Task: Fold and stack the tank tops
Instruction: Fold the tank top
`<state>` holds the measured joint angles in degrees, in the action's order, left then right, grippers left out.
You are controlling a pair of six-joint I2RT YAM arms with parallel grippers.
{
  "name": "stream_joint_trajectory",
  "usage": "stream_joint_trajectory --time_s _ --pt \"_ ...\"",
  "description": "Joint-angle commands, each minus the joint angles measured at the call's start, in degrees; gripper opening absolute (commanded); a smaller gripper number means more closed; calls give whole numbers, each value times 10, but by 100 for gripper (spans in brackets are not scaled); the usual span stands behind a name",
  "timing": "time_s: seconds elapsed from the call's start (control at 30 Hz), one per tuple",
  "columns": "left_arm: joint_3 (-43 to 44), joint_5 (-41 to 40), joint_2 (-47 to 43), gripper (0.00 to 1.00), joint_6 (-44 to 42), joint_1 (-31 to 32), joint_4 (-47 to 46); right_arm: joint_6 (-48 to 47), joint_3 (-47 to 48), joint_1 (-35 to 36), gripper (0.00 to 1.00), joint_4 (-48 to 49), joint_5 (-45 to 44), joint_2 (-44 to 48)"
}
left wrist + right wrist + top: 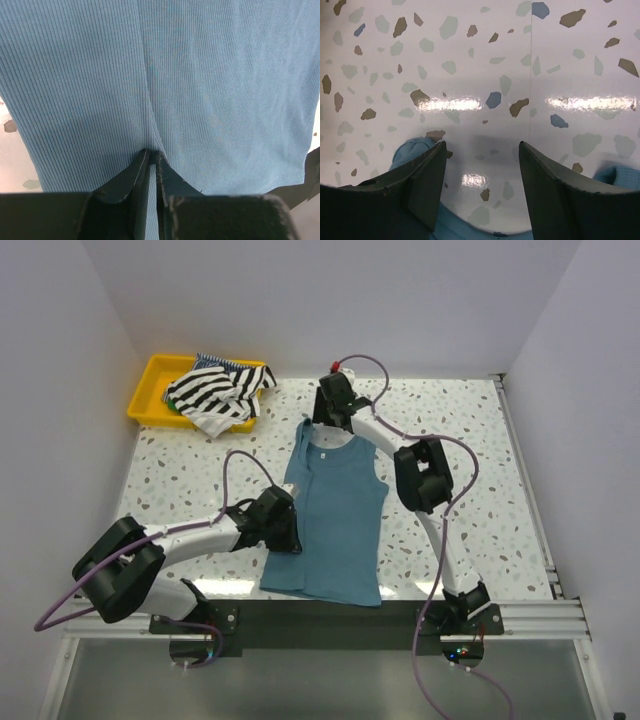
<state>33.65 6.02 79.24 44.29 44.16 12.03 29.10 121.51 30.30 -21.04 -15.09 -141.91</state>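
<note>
Left wrist view: the left gripper (pixel 150 152) is clenched on a raised crease of the teal tank top (pixel 215 100), spread beyond its fingertips. The right gripper (pixel 481 150) gapes, a strap outside each finger. I judge the lengthwise fold is underway; next, lower the right gripper to the neck end. One teal top; one striped tank top (pixel 212 395), perhaps more beneath.

The flat tank top (pixel 340 520) lies on the table (pixel 480 470), hem toward the front edge. Behind it and to its left stands the tray (pixel 150 390), holding a heap of tank tops (pixel 215 395). The left gripper (pixel 152 152) sits on its left side, and the right gripper (pixel 482 150) is at its neck end.
</note>
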Motion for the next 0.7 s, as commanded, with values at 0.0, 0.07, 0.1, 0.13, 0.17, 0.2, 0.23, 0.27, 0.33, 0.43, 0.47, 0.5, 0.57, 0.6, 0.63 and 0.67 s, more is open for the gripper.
stream_joint_trajectory --time_s 0.0,0.07,0.1,0.13,0.17,0.2,0.23,0.27,0.33,0.43,0.47,0.5,0.57,0.6,0.63,0.67 --pt "7 -8 -1 16 -26 3 48 14 8 -19 63 21 29 59" --pt "5 -1 -10 17 -30 3 49 28 -58 -22 62 42 39 94" --pt "6 0 -21 18 -30 3 51 27 -74 -22 61 55 51 124" --pt "6 1 -27 19 -30 3 52 28 -87 -20 59 54 61 137" --pt "11 1 -33 20 -30 2 54 25 -120 -13 58 57 74 154" --pt "15 0 -43 21 -31 1 61 24 -138 -9 57 59 87 168" --pt "20 0 -47 22 -32 0 65 27 -183 1 57 58 88 202" --pt "26 -6 -51 23 -33 0 71 31 -213 5 56 59 94 221" --pt "37 -7 -61 25 -33 -8 81 46 -307 17 55 90 113 275" --pt "51 0 -69 26 -37 -23 90 51 -388 56 52 102 99 317" --pt "54 -1 -72 26 -37 -26 91 53 -399 76 51 101 96 319" --pt "60 -7 -79 26 -35 -33 98 56 -408 85 51 104 96 320" --pt "63 -10 -89 26 -32 -50 108 61 -416 108 49 104 94 304" --pt "66 -13 -101 27 -32 -57 113 62 -412 113 49 100 94 296" --pt "69 -17 -105 27 -32 -64 119 63 -401 116 48 94 94 285" --pt "71 -27 -110 27 -32 -72 126 62 -395 121 47 88 89 278"
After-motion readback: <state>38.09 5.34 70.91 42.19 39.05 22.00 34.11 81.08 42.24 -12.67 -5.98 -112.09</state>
